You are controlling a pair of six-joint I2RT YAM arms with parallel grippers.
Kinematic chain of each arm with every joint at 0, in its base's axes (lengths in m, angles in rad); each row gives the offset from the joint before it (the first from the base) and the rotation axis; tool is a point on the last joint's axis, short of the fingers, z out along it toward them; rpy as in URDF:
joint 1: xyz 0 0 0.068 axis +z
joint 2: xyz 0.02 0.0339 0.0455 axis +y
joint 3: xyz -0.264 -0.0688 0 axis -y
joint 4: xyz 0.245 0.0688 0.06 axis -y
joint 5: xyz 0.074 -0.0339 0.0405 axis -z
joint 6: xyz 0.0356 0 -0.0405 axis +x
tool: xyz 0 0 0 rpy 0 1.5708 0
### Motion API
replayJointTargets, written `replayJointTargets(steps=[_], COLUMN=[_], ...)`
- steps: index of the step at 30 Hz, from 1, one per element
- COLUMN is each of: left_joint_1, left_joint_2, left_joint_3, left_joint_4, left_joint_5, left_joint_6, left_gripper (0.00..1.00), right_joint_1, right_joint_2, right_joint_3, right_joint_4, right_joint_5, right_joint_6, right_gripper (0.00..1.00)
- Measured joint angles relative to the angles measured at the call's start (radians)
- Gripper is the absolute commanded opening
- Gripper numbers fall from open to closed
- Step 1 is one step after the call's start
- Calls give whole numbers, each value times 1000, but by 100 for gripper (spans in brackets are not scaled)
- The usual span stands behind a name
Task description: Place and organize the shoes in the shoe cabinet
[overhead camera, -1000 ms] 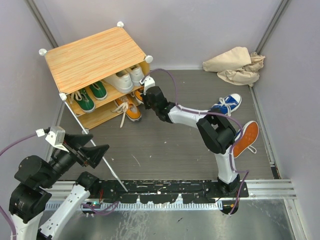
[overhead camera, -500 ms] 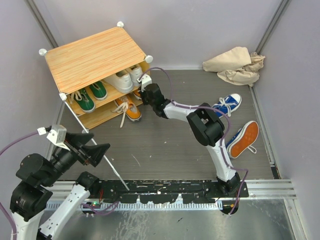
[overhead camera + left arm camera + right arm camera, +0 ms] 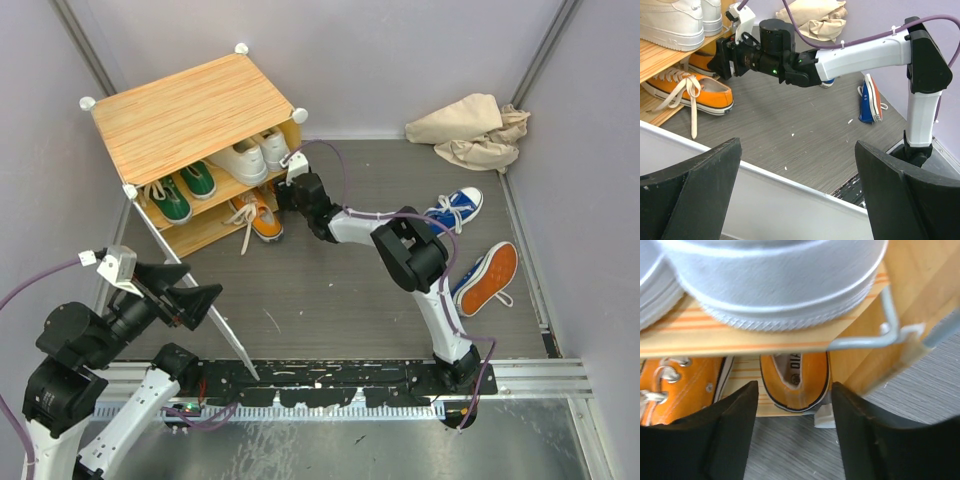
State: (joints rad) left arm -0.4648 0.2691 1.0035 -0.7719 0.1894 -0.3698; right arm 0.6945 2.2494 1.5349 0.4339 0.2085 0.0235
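Observation:
The shoe cabinet (image 3: 190, 112) stands at the back left with its pale door (image 3: 226, 340) swung open toward me. White shoes (image 3: 247, 158) and green shoes (image 3: 180, 194) sit on the upper shelf. One orange shoe (image 3: 256, 216) lies on the lower shelf. My right gripper (image 3: 289, 192) is at the cabinet's right front corner, open. A second orange shoe's heel (image 3: 795, 382) rests on the lower shelf just beyond its fingertips. Two blue shoes (image 3: 456, 208) (image 3: 487, 277) lie on the floor at right, one on its side. My left gripper (image 3: 797, 150) hangs open over the door's edge (image 3: 765, 197).
A crumpled beige cloth (image 3: 472, 130) lies in the back right corner. Purple walls close in the floor on three sides. The right arm (image 3: 860, 50) stretches across the middle of the floor toward the cabinet. A black rail (image 3: 330, 380) runs along the near edge.
The right gripper has opened and let go of the orange shoe, which now rests on the lower shelf. The door panel has tilted slightly; the left gripper has shifted slightly.

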Motion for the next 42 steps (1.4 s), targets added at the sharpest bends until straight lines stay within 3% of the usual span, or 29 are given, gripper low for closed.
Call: replayJointTargets(steps=[3,8,20,31,42], left_joint_1=[0,0,0,0,0], left_joint_2=[0,0,-46,-67,-67], left_joint_3=[0,10,69,68,67], left_joint_4=[-2,-14,-123,-129,-129], left_joint_5=[-2,-8,-79,-103,-103], left_joint_6=[0,0,-1,-11,-12], left_gripper=[98,98,98,98,98], right_joint_1=[10,6,-17,93,96], right_joint_2=[-11,-94,-404,-359,-245], right_joint_3=[-47,-162,-375,-422,-339], right_joint_4=[57,93,144,64,32], right_joint_5=[-6,-38,-246,-336,-333], right_joint_6=[7,27,85,44,25], right_gripper=[79,82,80,80,75])
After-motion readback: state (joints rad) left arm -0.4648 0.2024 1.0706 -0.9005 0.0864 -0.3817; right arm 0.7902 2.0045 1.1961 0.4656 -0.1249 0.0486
